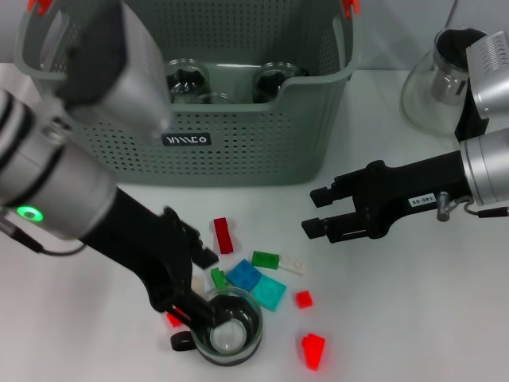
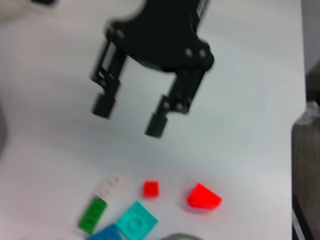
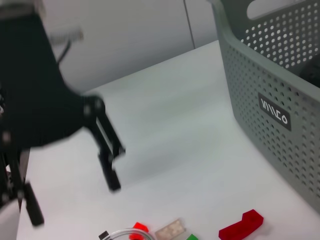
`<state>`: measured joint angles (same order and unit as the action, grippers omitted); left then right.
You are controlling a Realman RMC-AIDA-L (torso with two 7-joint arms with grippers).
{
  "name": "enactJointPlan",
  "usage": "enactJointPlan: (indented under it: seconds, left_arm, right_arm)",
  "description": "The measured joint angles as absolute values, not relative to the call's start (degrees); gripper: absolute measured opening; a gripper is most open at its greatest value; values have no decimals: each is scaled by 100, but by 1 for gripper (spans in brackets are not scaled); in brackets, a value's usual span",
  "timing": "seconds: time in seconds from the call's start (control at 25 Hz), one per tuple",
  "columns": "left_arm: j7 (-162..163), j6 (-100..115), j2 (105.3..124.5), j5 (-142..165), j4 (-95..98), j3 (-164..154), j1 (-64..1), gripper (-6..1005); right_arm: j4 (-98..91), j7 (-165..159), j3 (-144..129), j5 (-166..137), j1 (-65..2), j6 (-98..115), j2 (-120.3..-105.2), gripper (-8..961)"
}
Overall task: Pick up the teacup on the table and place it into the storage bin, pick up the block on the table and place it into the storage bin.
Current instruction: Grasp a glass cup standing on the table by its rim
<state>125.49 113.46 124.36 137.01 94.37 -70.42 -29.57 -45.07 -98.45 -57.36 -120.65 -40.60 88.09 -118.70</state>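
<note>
On the left, the left gripper (image 1: 195,306) reaches down at the near edge of the desk (image 1: 413,318), its jaws open and clear of the glass teacup (image 1: 229,326). Just beyond the teacup lie scattered blocks: a red block (image 1: 223,235), a green block (image 1: 265,259), a teal block (image 1: 270,292) and a red wedge (image 1: 313,350) near right. The storage bin (image 1: 238,135) stands at the far side with glass cups inside. On the right, the right gripper (image 1: 316,211) hovers over the desk with fingers apart, near a glass teapot (image 1: 433,87) at far right.
</note>
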Motion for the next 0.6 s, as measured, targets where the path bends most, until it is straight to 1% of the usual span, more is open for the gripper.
enactJointPlan:
  seconds: [0.24, 0.6]
  left_arm:
    - [12544, 11028, 12437, 13936, 8602, -7700, -3083, 769]
    - [12666, 10660, 12445, 14069, 8225, -8379, -3190, 768]
  right_arm:
    - [-4445, -9826, -5638, -12058, -4058, 8762, -11864, 607]
    - [-4388, -9825, -5617, -12058, -4049, 8726, -11865, 606]
